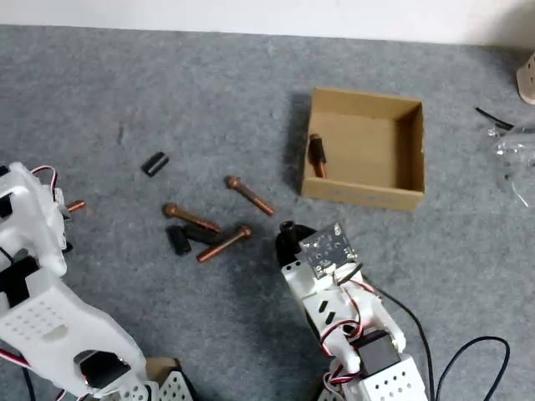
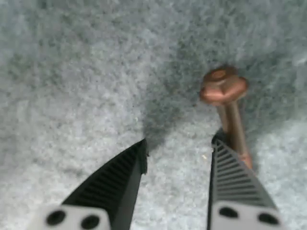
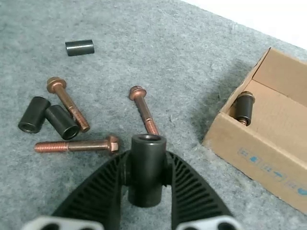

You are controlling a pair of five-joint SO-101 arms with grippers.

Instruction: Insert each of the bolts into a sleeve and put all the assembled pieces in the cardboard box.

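Carpet [image 1: 167, 100]: grey, under everything.
Cardboard box [image 1: 359, 196]: open-topped, on the carpet just beyond the right arm.
Right gripper [image 3: 147, 165]: fingers clamped on a black sleeve [image 3: 147, 148], which stands upright, well above the carpet near the box.
Left gripper [image 2: 178, 143]: fingers spread apart with bare carpet between them; a copper bolt [image 2: 225, 96] lies alongside one finger.
Loose bolts [image 1: 249, 195] [image 1: 191, 217] [image 1: 223, 244]: three, lying on the carpet between the arms.
Boxed piece [image 1: 318, 156]: a bolt in its sleeve, against the box wall nearest the loose bolts.
Loose sleeves [image 1: 178, 241] [image 1: 203, 235]: two side by side among the bolts.
Lone sleeve [image 1: 155, 164]: well apart from the rest.
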